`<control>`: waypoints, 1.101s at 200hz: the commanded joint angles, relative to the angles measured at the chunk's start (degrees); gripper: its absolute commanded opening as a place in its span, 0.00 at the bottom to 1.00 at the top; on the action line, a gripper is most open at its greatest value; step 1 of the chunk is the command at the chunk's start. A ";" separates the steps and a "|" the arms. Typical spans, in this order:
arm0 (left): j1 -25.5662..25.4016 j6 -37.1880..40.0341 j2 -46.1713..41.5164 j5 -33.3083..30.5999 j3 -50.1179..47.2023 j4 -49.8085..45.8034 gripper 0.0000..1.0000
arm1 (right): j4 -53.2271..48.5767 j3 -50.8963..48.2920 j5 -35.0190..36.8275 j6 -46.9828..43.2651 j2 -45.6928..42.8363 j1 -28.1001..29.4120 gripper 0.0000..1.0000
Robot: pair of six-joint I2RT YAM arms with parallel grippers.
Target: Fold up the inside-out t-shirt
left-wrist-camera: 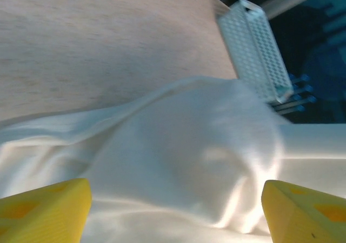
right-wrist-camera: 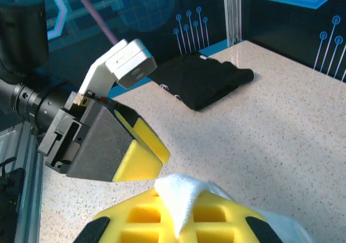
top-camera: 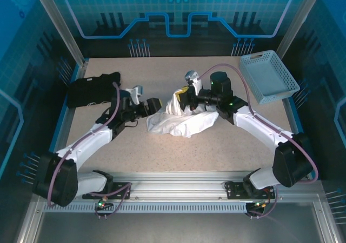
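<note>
By my reading, the fold has barely begun. The inside-out t-shirt [top-camera: 184, 123] lies as a crumpled white heap near the middle of the worktop [top-camera: 227, 148]. No sleeve or hem is laid out flat, and I cannot tell neck from hem in that bundle.

My right gripper [top-camera: 184, 99] is clamped on a pinch of the cloth and holds that part raised above the heap. On the right wrist camera the white fabric pokes out over its yellow fingers [right-wrist-camera: 216, 216].

My left gripper [top-camera: 157, 105] sits just beside the heap's left side, jaws spread wide and nothing in them. On its own camera the cloth billows ahead between the two yellow pads [left-wrist-camera: 46, 210].

The black garment [top-camera: 92, 89] lies by the far left corner and the pale blue basket [top-camera: 268, 75] by the far right corner, both well apart from the shirt.

What's left, I judge, is spreading the shirt flat and then making every fold.
</note>
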 commanded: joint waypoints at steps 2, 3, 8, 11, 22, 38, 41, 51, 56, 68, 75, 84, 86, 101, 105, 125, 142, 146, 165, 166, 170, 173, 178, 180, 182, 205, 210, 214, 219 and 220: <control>-3.11 0.94 5.13 6.48 3.99 2.73 0.81 | 1.78 -0.53 0.55 -1.12 -2.47 -0.39 0.00; -3.22 1.07 5.32 6.49 4.23 2.66 0.81 | 1.78 -0.49 0.58 -1.15 -2.50 -0.39 0.00; -3.54 1.28 6.56 6.40 5.03 2.16 0.78 | 1.70 -0.55 0.69 -1.22 -2.80 -0.40 0.00; -3.67 1.37 7.22 6.39 5.51 2.00 0.76 | 1.53 -0.55 0.85 -1.29 -2.90 -0.39 0.00; -3.94 0.94 9.73 7.39 6.69 2.53 0.67 | 0.97 -0.33 1.51 -1.60 -3.50 -0.39 0.00; -3.96 -0.43 12.67 8.97 7.72 4.55 0.43 | -0.35 0.77 2.81 -2.03 -4.22 -0.47 0.00; -3.95 -0.65 13.07 9.02 7.86 4.70 0.38 | -0.60 1.03 3.09 -1.99 -4.38 -0.47 0.00; -3.78 -0.83 14.15 8.61 8.48 4.74 0.20 | -1.22 2.38 3.90 -2.05 -4.67 -0.54 0.00; -3.47 -0.88 14.39 8.09 8.90 4.63 0.11 | -1.56 3.19 4.13 -1.97 -4.81 -0.56 0.00; -1.88 -1.88 14.44 5.76 9.27 4.21 0.00 | -2.39 6.11 4.06 -1.69 -5.20 -0.81 0.00; -0.33 -3.06 14.14 4.42 9.31 4.05 0.00 | -2.48 8.15 3.74 -1.08 -5.48 -0.99 0.00; 1.94 -4.82 13.58 3.03 9.32 3.83 0.00 | -1.58 10.41 2.65 0.21 -5.93 -1.47 0.00; 2.46 -5.14 13.46 2.83 9.31 3.76 0.00 | -1.28 10.78 2.25 0.69 -6.10 -1.58 0.00; 5.47 -6.72 11.69 0.25 9.10 2.29 0.00 | 3.80 11.65 -0.23 4.41 -7.70 -2.62 0.00; 5.97 -6.66 11.00 -0.65 8.87 1.77 0.00 | 5.32 11.32 -0.68 5.60 -8.07 -2.82 0.00; 6.68 -5.14 6.40 -7.18 6.00 -0.44 0.00 | 9.70 8.01 -1.76 7.51 -9.64 -3.38 0.00; 6.68 -4.66 2.20 -12.34 1.48 -0.45 0.00 | 8.78 3.45 -0.23 6.40 -10.46 -3.51 0.00; 6.68 -4.46 1.28 -13.33 0.19 -0.27 0.00 | 8.76 2.09 0.09 6.35 -10.55 -3.66 0.00; 6.68 -2.70 -1.86 -17.08 -4.92 -0.04 0.00 | 9.17 -4.66 1.50 6.47 -11.48 -3.98 0.00; 6.68 -2.60 -2.00 -17.24 -5.15 -0.04 0.00 | 9.21 -4.98 1.54 6.43 -11.48 -3.99 0.00; 6.68 -2.21 -2.29 -18.08 -5.98 -0.24 0.00 | 9.30 -6.26 1.93 6.27 -11.66 -4.07 0.00; 6.68 -1.97 -2.51 -18.79 -6.63 -0.59 0.00 | 9.29 -7.25 2.27 6.17 -11.74 -4.08 0.00; 6.68 -1.61 -2.81 -19.81 -7.55 -1.14 0.00 | 9.06 -8.78 2.81 5.92 -11.92 -4.08 0.00; 6.68 -1.45 -2.90 -20.15 -7.85 -1.35 0.00 | 8.91 -9.49 3.22 5.67 -12.07 -4.16 0.00; 6.68 -1.31 -2.96 -20.52 -8.21 -1.55 0.00 | 8.86 -9.63 3.33 5.68 -12.08 -4.16 0.00; 6.68 -0.16 -3.10 -24.16 -11.86 -1.77 0.00 | 8.64 -16.50 5.25 5.29 -12.72 -4.84 0.00; 6.68 0.25 -3.03 -24.83 -12.31 -1.98 0.00 | 8.63 -17.67 5.36 5.30 -12.73 -4.99 0.00; 6.68 0.41 -3.01 -25.41 -12.59 -2.20 0.00 | 8.62 -18.37 5.37 5.29 -12.79 -5.09 0.00; 6.68 0.57 -2.95 -25.97 -12.98 -2.51 0.00 | 7.14 -19.19 5.44 5.18 -12.85 -5.11 0.00; 6.68 0.67 -2.94 -26.08 -13.04 -2.55 0.00 | 7.01 -19.27 5.45 5.21 -12.87 -5.12 0.00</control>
